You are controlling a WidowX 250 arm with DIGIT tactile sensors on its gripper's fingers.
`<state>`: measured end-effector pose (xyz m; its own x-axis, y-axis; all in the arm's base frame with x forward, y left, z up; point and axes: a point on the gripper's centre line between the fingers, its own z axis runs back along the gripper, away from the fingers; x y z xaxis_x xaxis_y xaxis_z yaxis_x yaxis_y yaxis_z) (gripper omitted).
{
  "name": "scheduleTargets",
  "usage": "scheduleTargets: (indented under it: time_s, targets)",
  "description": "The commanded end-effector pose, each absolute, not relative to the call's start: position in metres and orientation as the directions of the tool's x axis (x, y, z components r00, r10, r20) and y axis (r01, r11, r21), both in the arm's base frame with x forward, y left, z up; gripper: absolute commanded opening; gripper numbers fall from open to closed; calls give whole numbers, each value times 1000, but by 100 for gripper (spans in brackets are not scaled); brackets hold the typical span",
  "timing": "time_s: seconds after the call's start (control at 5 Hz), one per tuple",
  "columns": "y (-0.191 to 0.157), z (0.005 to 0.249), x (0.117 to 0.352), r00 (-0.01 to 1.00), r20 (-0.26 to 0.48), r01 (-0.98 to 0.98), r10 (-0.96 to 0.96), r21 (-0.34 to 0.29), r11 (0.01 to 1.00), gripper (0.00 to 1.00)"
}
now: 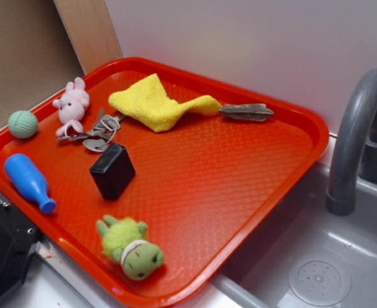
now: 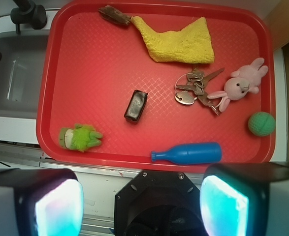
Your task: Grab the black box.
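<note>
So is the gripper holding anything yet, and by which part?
Nothing. The gripper is open and empty, above the tray's near edge; the black box lies untouched on the tray.

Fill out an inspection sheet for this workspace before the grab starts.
Surface: red tray beside a sink, lying flat.
Job's things: black box near the tray's middle, lying free, nothing touching it.
Clutter: yellow cloth, keys, pink bunny, green ball, blue bottle, green plush toy, dark feather-like piece.
Grippers: gripper off the tray's near edge, fingers apart, holding nothing.
Cables: nothing seen.
Surroundings: grey faucet, white wall.
</note>
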<state>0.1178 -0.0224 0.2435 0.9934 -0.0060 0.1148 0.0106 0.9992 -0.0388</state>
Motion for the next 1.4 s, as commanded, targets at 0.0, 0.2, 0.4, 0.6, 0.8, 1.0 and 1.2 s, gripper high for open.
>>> scheduleTargets:
  time_s: [0.0, 0.2, 0.4, 0.6, 0.8, 1.0, 1.2]
  targets:
    - [-22, 243, 118, 993, 115, 11, -6, -39, 999, 100]
    - [-20, 193, 151, 972, 103, -207, 211, -43, 977, 100]
    - [-27, 154, 161, 928, 99, -354, 358, -57, 933, 100]
    - [-41, 124, 161, 895, 98, -430, 434, -66, 901, 100]
    - [-35, 95, 162, 924, 104, -362, 368, -71, 929, 100]
    - [-30, 80, 176, 936, 117, -324, 333, -92, 942, 100]
    - [-24, 67, 195, 931, 111, -341, 347, -69, 938, 100]
